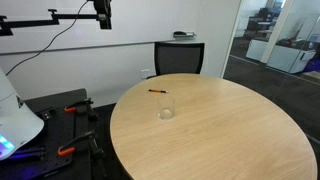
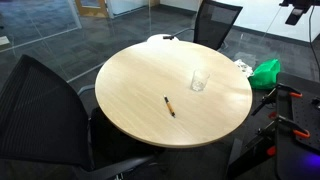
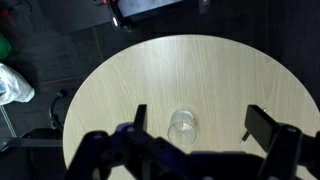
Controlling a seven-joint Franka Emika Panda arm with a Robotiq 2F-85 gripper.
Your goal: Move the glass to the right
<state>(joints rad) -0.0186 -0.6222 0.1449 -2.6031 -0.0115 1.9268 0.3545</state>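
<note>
The glass (image 1: 166, 108) is a small clear tumbler standing upright on the round wooden table (image 1: 230, 140). It also shows in both the exterior view from the opposite side (image 2: 199, 80) and the wrist view (image 3: 183, 126). My gripper (image 3: 200, 122) shows in the wrist view and at the top of both exterior views. It hangs high above the table, open and empty, with its two dark fingers spread wide to either side of the glass in the wrist view. A thin dark-and-orange pen (image 2: 170, 106) lies on the table a little apart from the glass.
Black office chairs stand around the table (image 2: 40, 100) (image 2: 220, 20) (image 1: 180, 55). A green bag (image 2: 266, 70) and a white bag (image 3: 12, 85) lie beside the table. Orange-handled clamps (image 1: 70, 108) sit on the black bench by the robot base.
</note>
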